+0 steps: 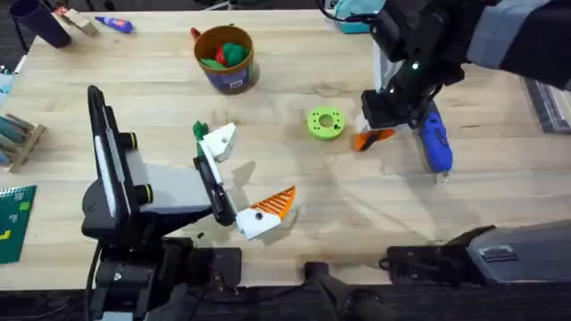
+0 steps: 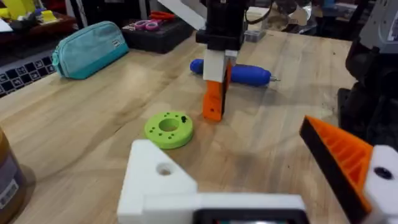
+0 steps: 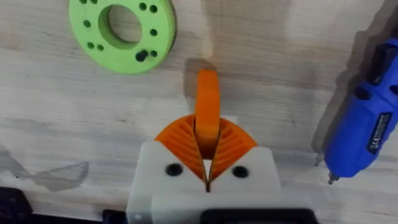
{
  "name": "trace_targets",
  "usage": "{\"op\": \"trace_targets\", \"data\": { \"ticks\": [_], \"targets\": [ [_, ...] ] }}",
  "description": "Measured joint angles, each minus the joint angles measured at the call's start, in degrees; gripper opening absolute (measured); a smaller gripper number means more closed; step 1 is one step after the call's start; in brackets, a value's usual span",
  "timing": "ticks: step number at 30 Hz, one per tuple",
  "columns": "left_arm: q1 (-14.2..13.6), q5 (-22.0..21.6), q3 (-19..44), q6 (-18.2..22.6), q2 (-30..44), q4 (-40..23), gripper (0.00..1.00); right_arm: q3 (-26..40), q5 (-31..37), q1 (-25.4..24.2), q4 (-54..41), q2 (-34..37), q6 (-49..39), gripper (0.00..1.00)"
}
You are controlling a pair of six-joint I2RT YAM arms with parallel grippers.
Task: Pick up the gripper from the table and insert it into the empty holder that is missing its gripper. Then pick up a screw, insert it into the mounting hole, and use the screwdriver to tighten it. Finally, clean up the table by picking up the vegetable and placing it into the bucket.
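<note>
Right end effector (image 3: 207, 163) clamps the gripper (image 3: 207, 102) between green disc (image 3: 122, 30) and screwdriver (image 3: 364, 127).

Orange ribbed gripper (image 3: 207, 112); blue screwdriver (image 3: 362, 134); green disc (image 3: 122, 30).

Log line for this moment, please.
right gripper: shut on gripper | holder: empty | screwdriver: on table

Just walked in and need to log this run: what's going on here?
The right end effector is shut on the gripper, an orange finger, with its tip near the table between the green disc and the screwdriver. The left arm's holder is bare, waiting. The bucket at the back already holds vegetables.
</note>
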Motion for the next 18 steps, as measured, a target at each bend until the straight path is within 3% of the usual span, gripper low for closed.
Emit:
{"op": "trace_targets", "data": {
  "ticks": [7,18],
  "targets": [
    [0.0,0.0,0.0,0.0,0.0,0.0,0.986,1.6,0.0,0.0,-0.5,-0.9,-0.1,0.009],
    [0.0,0.0,0.0,0.0,0.0,0.0,0.986,8.2,-1.0,0.0,-2.9,-11.1,0.0,0.009]
  ]
}}
